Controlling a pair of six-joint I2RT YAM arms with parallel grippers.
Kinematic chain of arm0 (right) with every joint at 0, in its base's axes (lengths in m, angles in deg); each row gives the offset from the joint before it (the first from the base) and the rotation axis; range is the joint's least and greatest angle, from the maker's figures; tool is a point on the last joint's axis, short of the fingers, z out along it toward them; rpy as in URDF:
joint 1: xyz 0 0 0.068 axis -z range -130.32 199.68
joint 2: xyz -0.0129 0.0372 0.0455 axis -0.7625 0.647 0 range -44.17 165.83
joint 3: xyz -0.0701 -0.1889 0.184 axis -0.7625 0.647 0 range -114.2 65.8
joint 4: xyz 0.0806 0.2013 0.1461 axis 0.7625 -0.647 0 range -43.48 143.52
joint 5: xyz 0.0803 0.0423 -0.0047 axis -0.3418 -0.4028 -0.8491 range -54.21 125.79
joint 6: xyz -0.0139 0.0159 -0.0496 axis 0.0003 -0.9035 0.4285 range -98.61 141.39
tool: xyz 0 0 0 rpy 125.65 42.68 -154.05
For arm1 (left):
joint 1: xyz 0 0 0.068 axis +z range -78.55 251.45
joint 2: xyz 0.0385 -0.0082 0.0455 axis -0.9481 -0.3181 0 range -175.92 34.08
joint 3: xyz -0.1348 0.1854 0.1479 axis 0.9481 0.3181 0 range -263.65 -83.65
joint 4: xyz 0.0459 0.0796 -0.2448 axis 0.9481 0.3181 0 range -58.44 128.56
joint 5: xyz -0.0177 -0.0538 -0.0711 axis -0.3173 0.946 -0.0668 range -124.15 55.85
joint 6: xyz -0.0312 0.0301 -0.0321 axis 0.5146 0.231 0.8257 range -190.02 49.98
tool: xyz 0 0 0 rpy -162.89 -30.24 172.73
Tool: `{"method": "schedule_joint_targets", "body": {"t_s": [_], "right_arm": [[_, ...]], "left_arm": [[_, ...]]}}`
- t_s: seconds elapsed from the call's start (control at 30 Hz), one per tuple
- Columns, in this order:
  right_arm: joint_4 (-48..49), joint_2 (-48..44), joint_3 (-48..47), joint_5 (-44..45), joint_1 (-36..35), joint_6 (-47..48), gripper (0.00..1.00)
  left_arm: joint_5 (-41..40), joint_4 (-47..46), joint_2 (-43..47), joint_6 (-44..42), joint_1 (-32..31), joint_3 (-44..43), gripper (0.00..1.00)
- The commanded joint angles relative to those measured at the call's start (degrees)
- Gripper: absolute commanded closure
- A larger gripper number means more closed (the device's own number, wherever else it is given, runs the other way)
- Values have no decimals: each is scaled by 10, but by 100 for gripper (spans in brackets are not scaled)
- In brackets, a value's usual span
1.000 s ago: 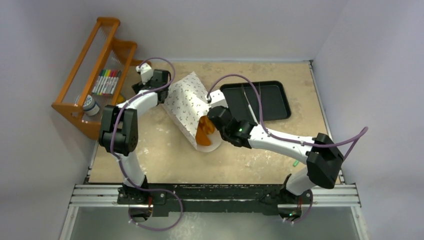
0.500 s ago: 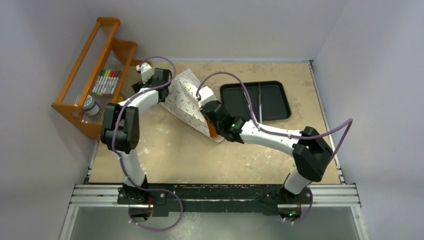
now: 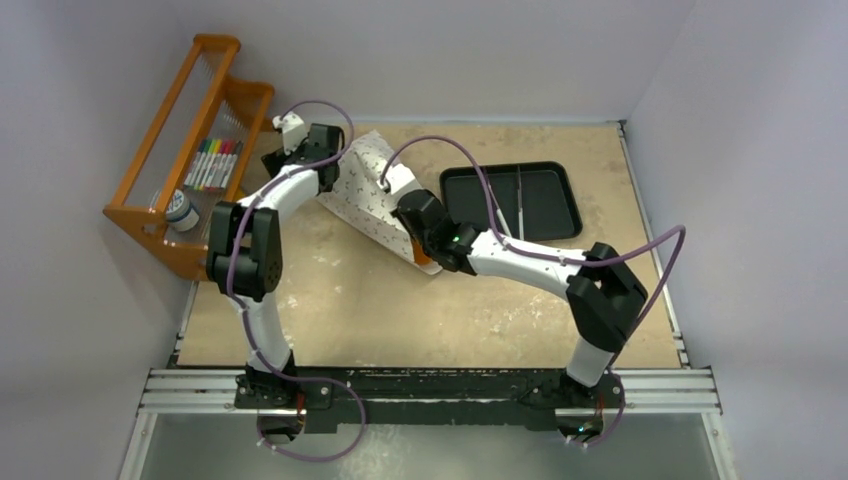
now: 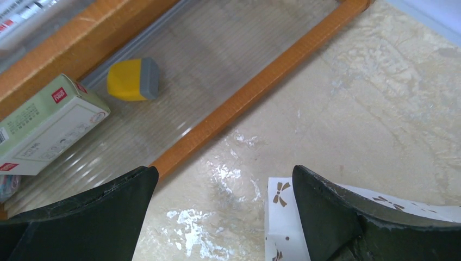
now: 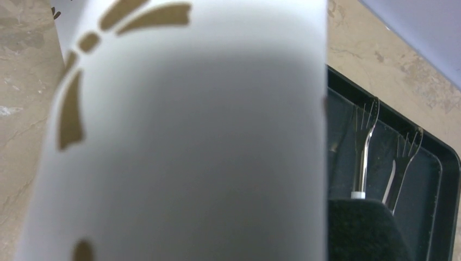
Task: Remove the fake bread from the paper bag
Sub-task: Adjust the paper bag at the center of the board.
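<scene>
The right arm has pushed farther in, shoving the paper bag (image 3: 362,190) far-left. Nearest, fake bread (image 3: 426,263) peeks from the bag's near-right mouth, just nearside of the clenched right gripper (image 3: 408,205); what it pinches is hidden. The left gripper (image 4: 225,217) gapes at the far corner.

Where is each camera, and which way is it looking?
Top: above and behind, looking down at the table; left arm and right arm show.
Left wrist: on the left arm, facing the orange rack past the open left claw.
Right wrist: nose against the paper bag; one dark finger shows.
Shared: top and right wrist both see the black tray.
</scene>
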State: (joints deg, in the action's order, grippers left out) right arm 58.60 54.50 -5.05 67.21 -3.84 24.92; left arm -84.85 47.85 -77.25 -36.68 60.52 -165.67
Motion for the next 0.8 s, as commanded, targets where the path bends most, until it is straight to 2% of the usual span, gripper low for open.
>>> {"method": "schedule_joint_targets", "body": {"t_s": [0.0,0.27,0.77], "right_arm": [[59,12,-45,-20,7,14,100],[88,58,-86,-43,23,34,100],[104,156,-203,-82,82,57,100]], "left_arm": [[-30,-1,38,-19,-6,-28,0],[-39,-20,82,-15,-6,-11,0],[-40,-19,65,-21,-5,-31,0]]}}
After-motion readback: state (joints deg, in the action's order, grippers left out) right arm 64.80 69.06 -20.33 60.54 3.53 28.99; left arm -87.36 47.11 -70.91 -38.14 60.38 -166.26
